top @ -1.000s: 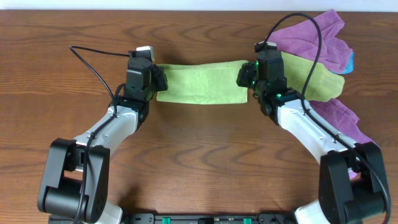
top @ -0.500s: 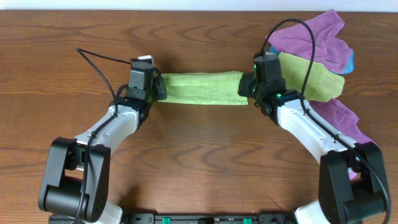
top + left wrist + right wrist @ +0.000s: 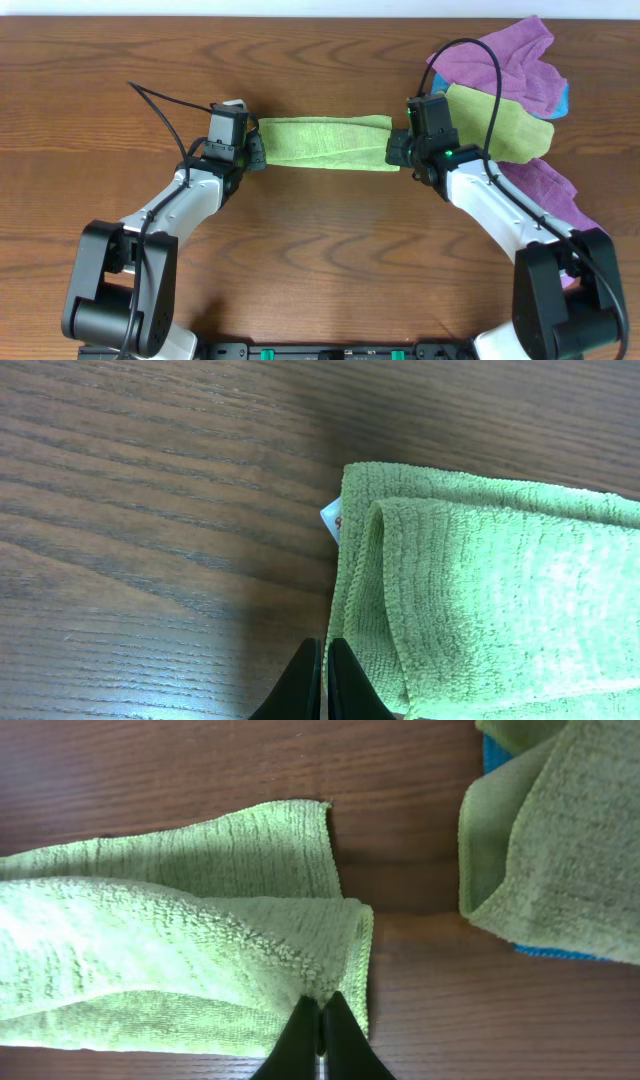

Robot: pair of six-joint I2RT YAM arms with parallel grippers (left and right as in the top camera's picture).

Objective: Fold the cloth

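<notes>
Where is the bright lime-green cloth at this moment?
In the overhead view the cloth lies as a folded strip on the table, stretched between the left fingers and right fingers, left of the duller green cloth.

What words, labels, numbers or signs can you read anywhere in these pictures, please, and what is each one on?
None can be read.
The white tag at the corner of the cloth carries a speck of red print, too small to read.
No other lettering shows in any view.
</notes>
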